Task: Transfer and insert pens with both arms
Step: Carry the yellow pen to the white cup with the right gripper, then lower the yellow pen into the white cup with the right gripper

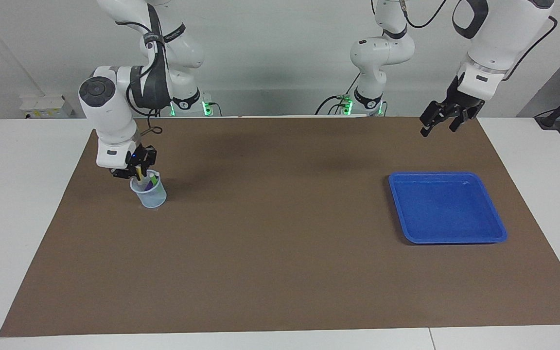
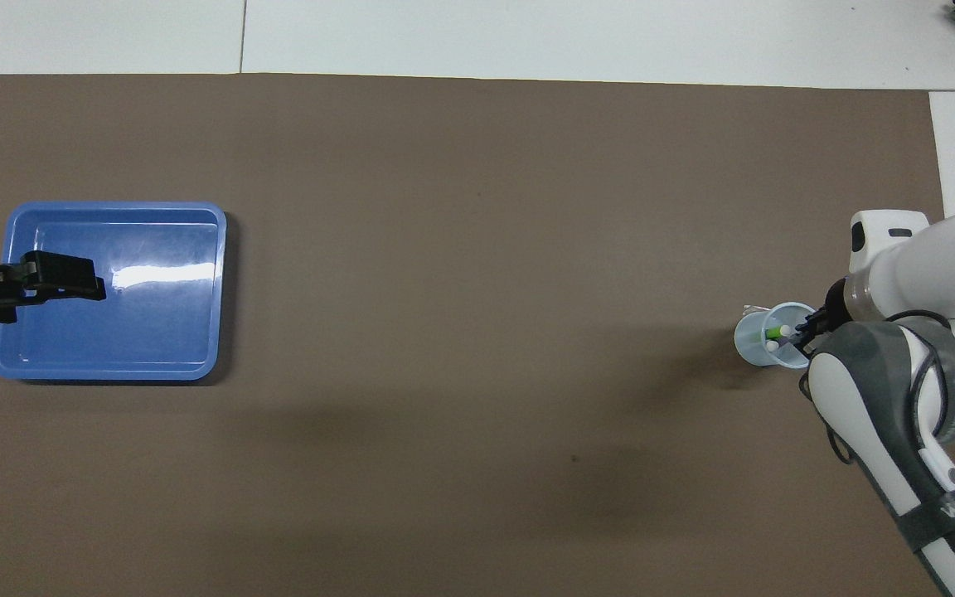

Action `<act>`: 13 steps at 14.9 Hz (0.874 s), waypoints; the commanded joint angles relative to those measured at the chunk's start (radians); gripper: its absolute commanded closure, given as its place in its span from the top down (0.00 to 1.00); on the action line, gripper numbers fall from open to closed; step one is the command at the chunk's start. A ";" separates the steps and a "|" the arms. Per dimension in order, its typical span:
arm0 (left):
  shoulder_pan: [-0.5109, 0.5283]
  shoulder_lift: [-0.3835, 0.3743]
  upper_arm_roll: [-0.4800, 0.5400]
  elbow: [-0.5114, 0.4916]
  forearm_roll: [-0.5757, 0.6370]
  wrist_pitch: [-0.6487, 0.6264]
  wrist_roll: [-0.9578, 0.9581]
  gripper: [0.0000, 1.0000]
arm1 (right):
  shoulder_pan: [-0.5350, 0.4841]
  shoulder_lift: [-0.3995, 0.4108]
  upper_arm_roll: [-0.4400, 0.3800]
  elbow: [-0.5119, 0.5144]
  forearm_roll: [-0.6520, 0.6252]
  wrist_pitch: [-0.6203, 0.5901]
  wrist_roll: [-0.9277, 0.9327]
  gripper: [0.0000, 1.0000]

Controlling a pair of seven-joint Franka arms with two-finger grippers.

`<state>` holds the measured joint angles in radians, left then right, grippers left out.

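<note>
**Last Pen Going Into the Cup**

The job looks almost done. A clear cup (image 1: 148, 192) stands on the brown mat (image 1: 280, 272) at the right arm's end of the counter (image 1: 22, 218). I can see pens poking out of the cup. The purple pen (image 1: 154, 180) is inside, and the green pen (image 2: 773, 333) shows from above with its pale cap beside it.

The right gripper (image 1: 137, 172) is low, right at the cup's rim. Its jaws look pinched on the yellow pen (image 1: 139, 173), which points down into the cup. I think this is the last pen, and the arm only needs to let go and lift away. The grip is hard to see well, so I am guessing a bit there.

The blue tray (image 1: 496, 233) lies at the left arm's end of the counter, well apart from the cup. Nothing is in it. No pens lie on the mat either.

The left gripper (image 1: 444, 121) hangs up in the air over the tray. Its jaws are spread apart and hold nothing. That arm is drawing back.
</note>
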<state>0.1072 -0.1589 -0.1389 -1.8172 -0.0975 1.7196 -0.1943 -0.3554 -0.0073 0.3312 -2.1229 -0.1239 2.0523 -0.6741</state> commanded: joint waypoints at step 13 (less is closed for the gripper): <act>-0.101 0.101 0.116 0.228 0.064 -0.133 0.015 1.00 | -0.004 -0.057 0.057 0.239 0.175 -0.336 0.178 1.00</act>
<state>0.0655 -0.0960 -0.0651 -1.6552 -0.0767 1.6339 -0.1886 -0.3544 -0.0546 0.3684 -1.9207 0.0262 1.7685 -0.5590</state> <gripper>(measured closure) 0.000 0.000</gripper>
